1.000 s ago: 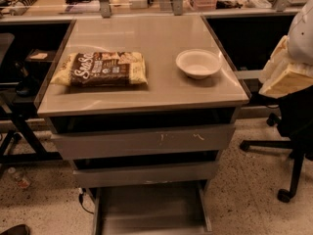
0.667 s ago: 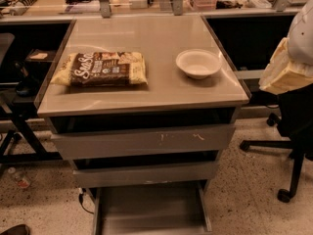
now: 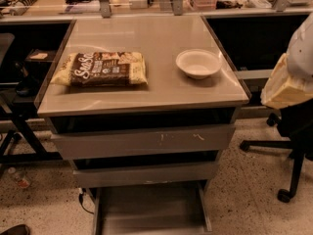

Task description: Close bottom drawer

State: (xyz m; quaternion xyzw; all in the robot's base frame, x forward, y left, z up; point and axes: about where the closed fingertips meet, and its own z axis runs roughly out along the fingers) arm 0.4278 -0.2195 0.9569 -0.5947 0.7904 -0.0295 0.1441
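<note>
Risks first. The bottom drawer [image 3: 151,212] sits lowest under the counter [image 3: 146,94] and is pulled well out, with its tray floor showing and its front edge at or past the bottom of the view. The tool [image 3: 286,84] is off the counter's right side, higher than the counter top and well apart from that drawer. It is shut, but I cannot tell whether it has hold of anything; it touches nothing on the counter.

What could go wrong:
- The drawer front is low, plain and handleless, so a push set too high would likely slide over the lip into the tray and not move it.
- The side rails are thin, so an off-centre push could twist the tray and jam it partway.
- The middle drawer [image 3: 146,174] and top drawer [image 3: 144,141] under the counter also stand slightly proud. Coming down too close to the counter could hit one of them and close the wrong one.
- The office chair [image 3: 293,146] is on the floor right of the counter, near the tool, and could be clipped by the arm as it comes down.
- A dark cable [image 3: 84,199] lies at the counter's lower left, just beside the open tray, and could snag.
- Jolting the counter could shift the bowl [image 3: 198,63] near its right edge.

Counts:
- Drawers: 3, with the bottom one clearly open.
- Snack bag [image 3: 100,68]: 1, on the counter's left half.
- Bowl: 1.
- Office chair: 1.
- Cable: 1.
- Tool: 1.
</note>
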